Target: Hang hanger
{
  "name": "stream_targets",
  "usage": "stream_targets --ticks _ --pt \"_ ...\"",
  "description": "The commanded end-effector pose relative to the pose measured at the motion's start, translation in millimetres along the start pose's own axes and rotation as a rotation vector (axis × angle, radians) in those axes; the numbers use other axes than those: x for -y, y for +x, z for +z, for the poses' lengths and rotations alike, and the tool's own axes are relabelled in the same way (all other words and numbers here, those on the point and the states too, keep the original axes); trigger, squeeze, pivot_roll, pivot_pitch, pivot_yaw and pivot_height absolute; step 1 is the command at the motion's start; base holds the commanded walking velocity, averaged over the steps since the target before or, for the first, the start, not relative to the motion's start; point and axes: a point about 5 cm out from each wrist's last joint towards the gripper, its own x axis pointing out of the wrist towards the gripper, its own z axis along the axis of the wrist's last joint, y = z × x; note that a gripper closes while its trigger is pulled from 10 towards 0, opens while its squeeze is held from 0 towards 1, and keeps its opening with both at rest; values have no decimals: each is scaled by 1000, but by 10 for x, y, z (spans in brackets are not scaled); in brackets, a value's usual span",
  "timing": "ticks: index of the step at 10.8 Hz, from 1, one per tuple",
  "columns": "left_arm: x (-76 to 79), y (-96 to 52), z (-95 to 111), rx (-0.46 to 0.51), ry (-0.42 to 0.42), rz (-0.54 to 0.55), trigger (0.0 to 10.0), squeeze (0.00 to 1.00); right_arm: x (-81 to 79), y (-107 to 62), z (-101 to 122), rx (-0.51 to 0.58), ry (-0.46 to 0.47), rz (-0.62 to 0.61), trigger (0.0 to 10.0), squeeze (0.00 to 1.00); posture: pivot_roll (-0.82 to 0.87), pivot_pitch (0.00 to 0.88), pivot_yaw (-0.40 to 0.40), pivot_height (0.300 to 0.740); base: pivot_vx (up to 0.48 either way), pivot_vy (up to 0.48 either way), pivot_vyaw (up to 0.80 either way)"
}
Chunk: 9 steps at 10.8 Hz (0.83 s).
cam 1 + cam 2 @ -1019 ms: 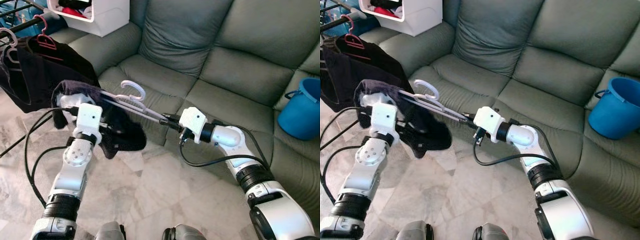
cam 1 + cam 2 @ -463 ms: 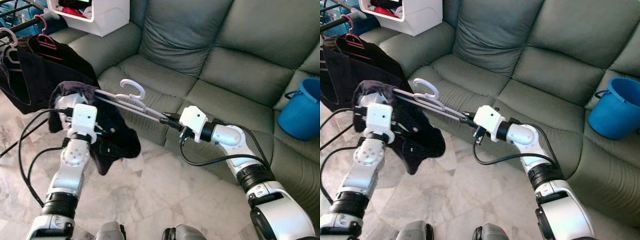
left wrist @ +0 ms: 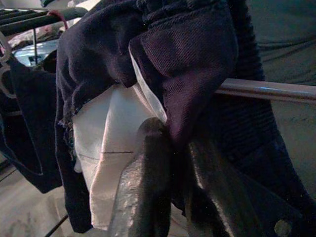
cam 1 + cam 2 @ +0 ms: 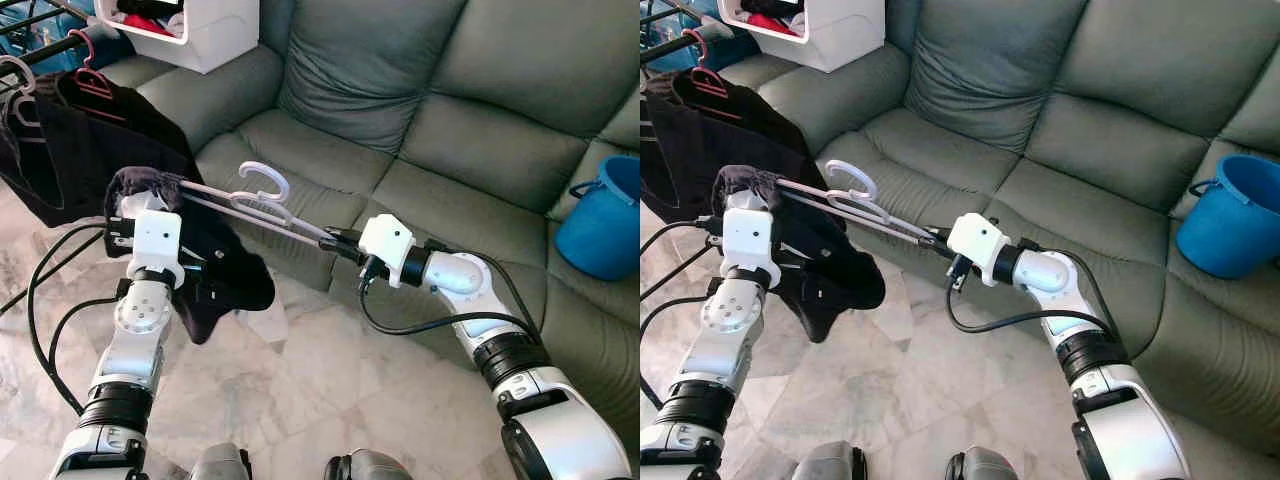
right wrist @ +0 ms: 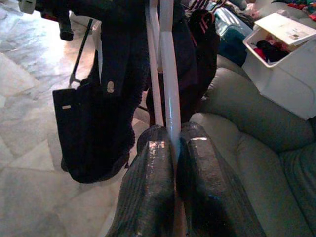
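1. Since a second ago the left arm has moved out to the left and down a little; the dark garment (image 4: 215,265) hangs lower and more bunched beneath the left gripper (image 4: 130,222). Right arm much as before.
2. Right gripper (image 4: 335,240): fingers (image 5: 158,182) closed tight on one end of the white plastic hanger (image 4: 262,205); its bars run straight out from the fingertips toward the left gripper.
3. Left gripper: fingers (image 3: 148,182) pinched on the garment's folded dark cloth and white lining at the hanger's far end, just under the bar.
4. Hanger spans between the two grippers, hook upward, over the sofa (image 4: 400,120) edge and floor.
5. Drying rack (image 4: 40,20) with hung dark clothes and a pink hanger (image 4: 90,75) stands beyond the left gripper, well apart from the right.
6. Handling, judged: hanger light, stiff, smooth, apt to slip or pivot in a pinch; garment soft and heavier, pulling one end down. Better hold near the hook neck.
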Motion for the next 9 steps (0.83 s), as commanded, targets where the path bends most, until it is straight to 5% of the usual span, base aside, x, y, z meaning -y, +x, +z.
stream_targets --ticks 1,6,9 --pt "-51 31 47 24 10 26 0 0 104 -44 82 45 -7 -50 0 0 -65 0 -75 740 0 0 0" --pt "-121 38 345 180 -25 59 0 0 -23 -102 -168 -35 105 -96 0 0 -50 0 -70 740 0 0 0" --pt "-29 -3 491 252 -42 -7 0 0 -30 -111 -255 -62 191 -140 0 0 -45 0 -71 740 0 0 0"
